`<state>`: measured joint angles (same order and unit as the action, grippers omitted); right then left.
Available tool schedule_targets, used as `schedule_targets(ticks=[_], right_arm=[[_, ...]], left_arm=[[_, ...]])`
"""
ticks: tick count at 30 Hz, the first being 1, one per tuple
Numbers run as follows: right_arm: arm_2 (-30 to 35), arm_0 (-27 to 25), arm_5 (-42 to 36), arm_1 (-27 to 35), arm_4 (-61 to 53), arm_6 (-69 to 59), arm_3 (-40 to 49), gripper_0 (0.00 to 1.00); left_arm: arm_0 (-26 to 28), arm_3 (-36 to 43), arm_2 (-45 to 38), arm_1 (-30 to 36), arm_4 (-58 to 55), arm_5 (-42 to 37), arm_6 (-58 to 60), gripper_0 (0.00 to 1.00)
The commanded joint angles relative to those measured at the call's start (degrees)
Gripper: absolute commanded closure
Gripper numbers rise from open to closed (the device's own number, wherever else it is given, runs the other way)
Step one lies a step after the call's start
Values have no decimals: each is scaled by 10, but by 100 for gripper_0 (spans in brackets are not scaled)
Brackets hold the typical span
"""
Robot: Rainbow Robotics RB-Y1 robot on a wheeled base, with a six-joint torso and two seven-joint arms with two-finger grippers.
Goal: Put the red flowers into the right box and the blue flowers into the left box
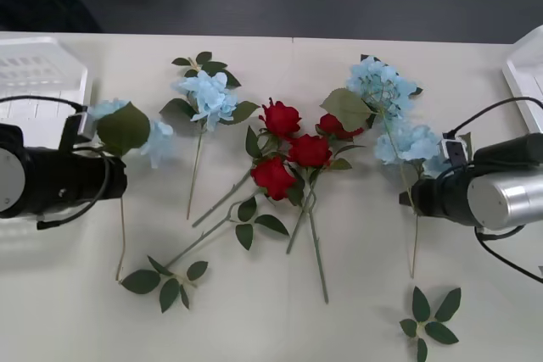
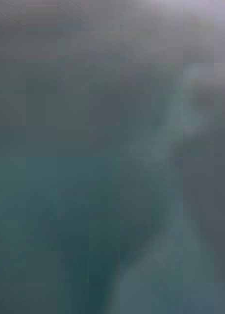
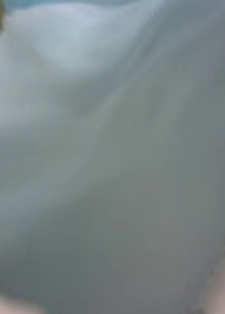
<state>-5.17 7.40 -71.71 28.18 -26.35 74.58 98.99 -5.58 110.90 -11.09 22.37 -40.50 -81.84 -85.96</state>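
Loose green leaf sprigs [image 1: 431, 325] lie beside deep-red artificial roses [image 1: 293, 154] and pale-blue hydrangea clusters [image 1: 206, 95] on the cream tabletop [image 1: 356, 311]. Left gripper [image 1: 93, 137] and right gripper [image 1: 424, 177] overlap blue clusters; left is shut, right is open. White plastic trays, left [image 1: 38, 69] and right [image 1: 524, 69], flank them.

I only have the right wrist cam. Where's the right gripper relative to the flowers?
Observer: In the front view, the right gripper is at the table's right side, over the stem of the right-hand blue flowers.
Operator: And the red ones?
Observer: All four red flowers lie clustered mid-table, none of them in the right box.
Operator: Left arm?
Observer: The left gripper is by another blue cluster, close to the left box.
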Motion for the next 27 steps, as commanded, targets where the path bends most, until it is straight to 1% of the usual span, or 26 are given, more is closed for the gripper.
schedule_targets(ticks=[1, 6, 9, 11, 13, 16, 19, 21, 22, 23, 24, 25, 26, 27], right_arm=[[-14, 32, 14, 11, -11, 25, -16, 0], [-24, 44, 39, 11, -27, 29, -30, 0], [-27, 47, 62, 11, -49, 35, -35, 0], [-27, 47, 68, 11, -49, 36, -35, 0], [-28, 48, 68, 11, -49, 38, -35, 0], [-31, 48, 68, 11, -49, 41, -35, 0], [-32, 48, 67, 11, -49, 43, -39, 0], [-34, 48, 67, 11, -47, 45, -43, 0], [-34, 48, 67, 11, -46, 47, -47, 5], [-35, 48, 66, 11, -43, 48, -49, 19], [-36, 48, 66, 11, -42, 50, -53, 42], [-36, 48, 64, 11, -42, 50, -55, 61], [-36, 48, 60, 11, -39, 50, -56, 84], [-36, 48, 57, 12, -38, 51, -56, 99]], left_arm=[[-6, 87, -39, -2, -16, -29, -20, 100], [15, 188, -99, -1, -12, -37, -29, 100], [20, 226, -136, 11, -14, -38, -31, 100], [18, 230, -159, 30, -14, -40, -30, 100], [14, 222, -170, 54, -9, -40, -27, 100], [0, 184, -184, 101, -4, -39, -25, 100], [-27, 129, -190, 141, -1, -40, -24, 100], [-53, 64, -190, 174, 0, -39, -23, 100], [-63, 38, -190, 184, -1, -35, -24, 100], [-71, 13, -190, 193, -3, -28, -25, 100], [-80, -23, -188, 203, -5, -14, -26, 100], [-86, -45, -187, 210, -7, -3, -29, 100], [-93, -74, -185, 218, -9, 12, -31, 100], [-100, -95, -182, 223, -11, 24, -33, 100]])
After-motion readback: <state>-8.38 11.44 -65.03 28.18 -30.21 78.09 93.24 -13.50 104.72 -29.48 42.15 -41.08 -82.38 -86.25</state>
